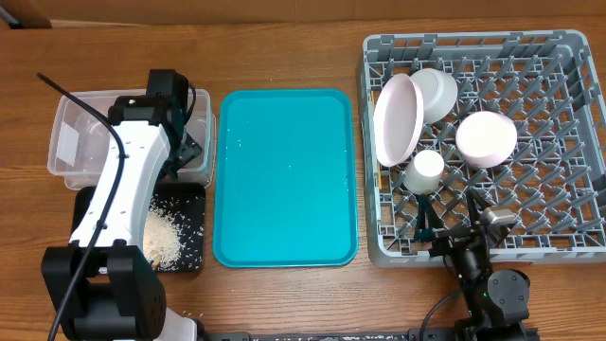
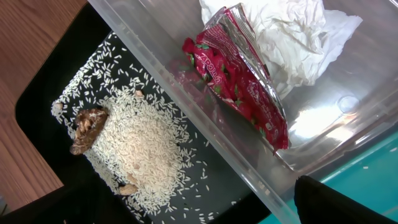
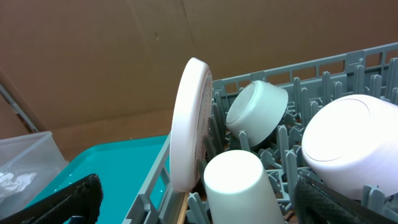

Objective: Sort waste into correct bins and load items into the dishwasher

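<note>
The grey dish rack (image 1: pixel 568 57) holds the pink plate (image 1: pixel 396 118) on edge, the white bowl (image 1: pixel 436 92), the upturned pink bowl (image 1: pixel 486 137) and the upturned cream cup (image 1: pixel 425 170). My right gripper (image 1: pixel 426 227) is open at the rack's front edge, with the cup (image 3: pixel 239 186) just beyond its spread fingers (image 3: pixel 199 202). My left gripper (image 1: pixel 185 152) is open and empty above the bins. The clear tub (image 2: pixel 323 124) holds the red wrapper (image 2: pixel 239 81) and white napkin (image 2: pixel 286 37). The black tray (image 2: pixel 68 62) holds rice (image 2: pixel 143 140) with brown scraps (image 2: pixel 90 124).
The teal serving tray (image 1: pixel 284 180) lies between the bins and the rack, bare but for a few specks. The clear tub (image 1: pixel 76 123) sits behind the black tray (image 1: pixel 189 260) at the table's left. A cardboard wall (image 3: pixel 124 56) stands behind the table.
</note>
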Action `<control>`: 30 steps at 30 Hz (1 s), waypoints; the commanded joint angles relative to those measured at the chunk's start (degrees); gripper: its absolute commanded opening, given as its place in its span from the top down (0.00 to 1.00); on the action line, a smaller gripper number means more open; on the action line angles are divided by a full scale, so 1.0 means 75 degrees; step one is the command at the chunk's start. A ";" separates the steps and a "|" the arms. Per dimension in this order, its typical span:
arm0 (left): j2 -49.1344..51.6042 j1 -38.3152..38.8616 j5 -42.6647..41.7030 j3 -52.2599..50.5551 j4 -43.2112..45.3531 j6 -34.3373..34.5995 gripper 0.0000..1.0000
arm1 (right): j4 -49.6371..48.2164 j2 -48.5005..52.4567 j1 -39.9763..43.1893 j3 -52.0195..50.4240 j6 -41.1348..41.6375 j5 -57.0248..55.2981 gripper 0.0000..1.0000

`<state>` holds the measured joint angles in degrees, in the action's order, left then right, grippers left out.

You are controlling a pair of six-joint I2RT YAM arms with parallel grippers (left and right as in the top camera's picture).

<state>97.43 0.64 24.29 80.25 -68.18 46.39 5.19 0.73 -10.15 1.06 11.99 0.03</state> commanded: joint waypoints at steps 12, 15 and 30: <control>0.0070 0.0017 0.0154 0.0102 -0.0017 0.0047 0.00 | -0.0050 -0.0076 0.0023 -0.0082 0.0006 -0.0015 0.00; 0.0070 0.0017 0.0154 0.0102 -0.0017 0.0047 0.00 | -0.0050 -0.0076 0.0023 -0.0082 0.0006 -0.0012 0.00; -0.1489 0.0017 0.0154 0.0102 -0.0017 0.0047 0.00 | -0.0050 -0.0076 0.0023 -0.0082 0.0006 -0.0012 0.00</control>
<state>92.33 0.64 24.29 80.25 -68.16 46.39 5.17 0.73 -10.15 1.06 11.97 -0.01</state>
